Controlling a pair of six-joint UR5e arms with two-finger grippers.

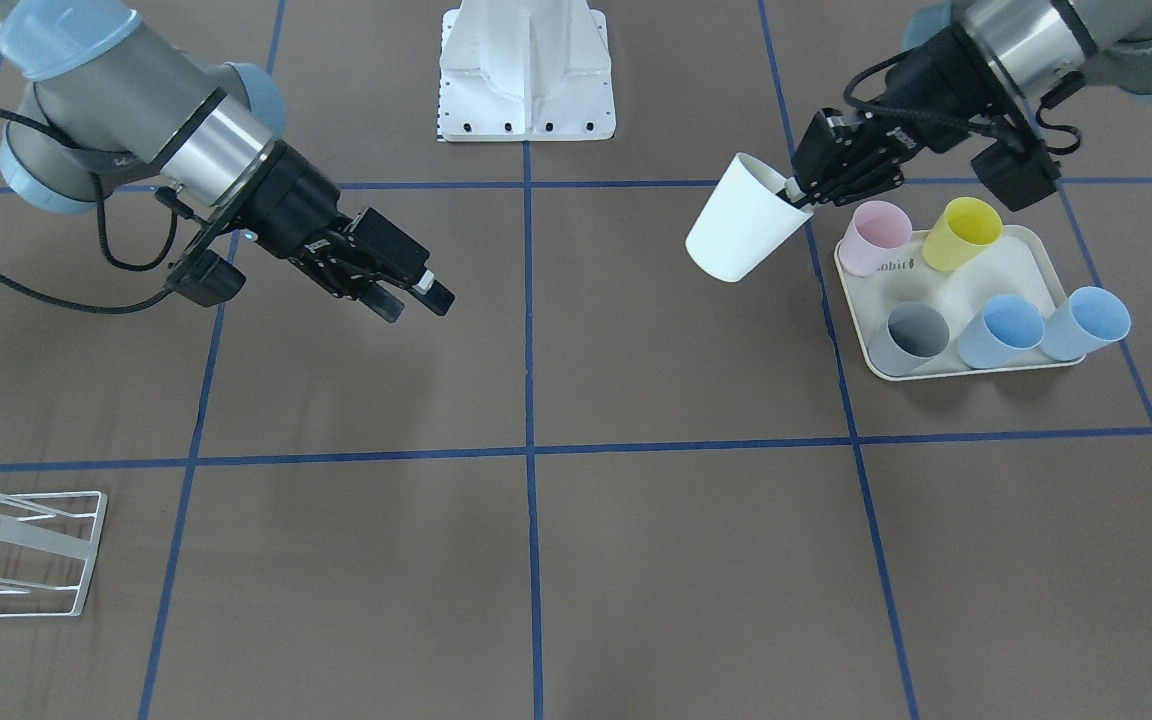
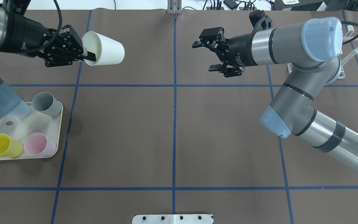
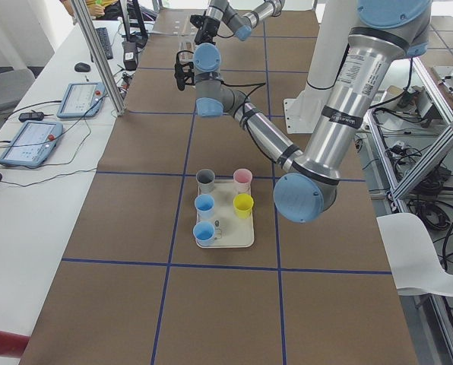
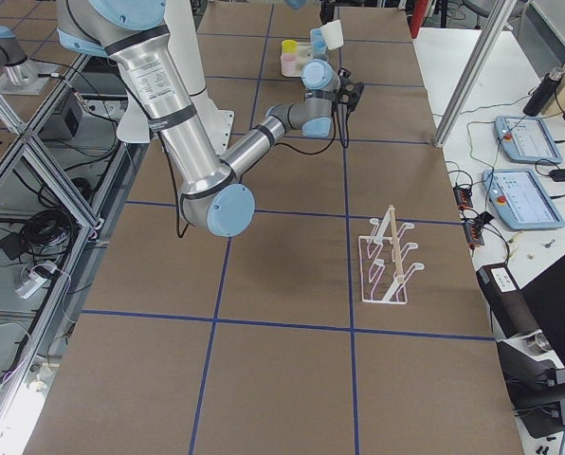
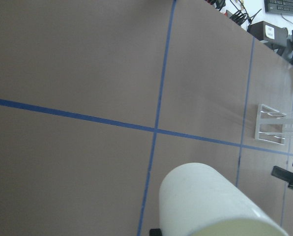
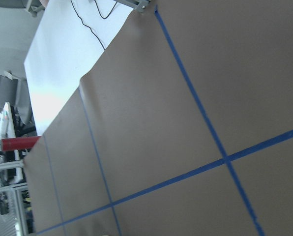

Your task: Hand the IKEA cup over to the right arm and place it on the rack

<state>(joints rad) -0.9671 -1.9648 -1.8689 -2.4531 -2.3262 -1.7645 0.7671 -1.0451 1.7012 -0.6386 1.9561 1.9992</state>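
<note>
The white cup (image 2: 104, 53) hangs in the air over the left half of the table (image 2: 222, 140), toward the edge farthest from the robot. It lies on its side with its closed base pointing across at the right arm. The left gripper (image 2: 89, 56) is clamped on the rim, one finger inside the mouth and one on the outer wall, so only a narrow strip of lip is pinched. The cup looks like a light, thin-walled plastic tumbler with a smooth, tapered wall. It is probably stiff enough to keep its shape, yet apt to flex or slip toward the narrow end if squeezed hard. The right gripper (image 2: 204, 56) has its jaws spread wide and holds nothing, facing the cup but well apart from it. The exposed body near the base seems the sensible place to grasp, across the wall with moderate force, which would leave the mouth open for a prong. The rack (image 1: 26, 545) stands near the table's right end, by the far edge. The tray (image 2: 59, 124) of coloured cups (image 2: 40, 144) sits at the left end.
</note>
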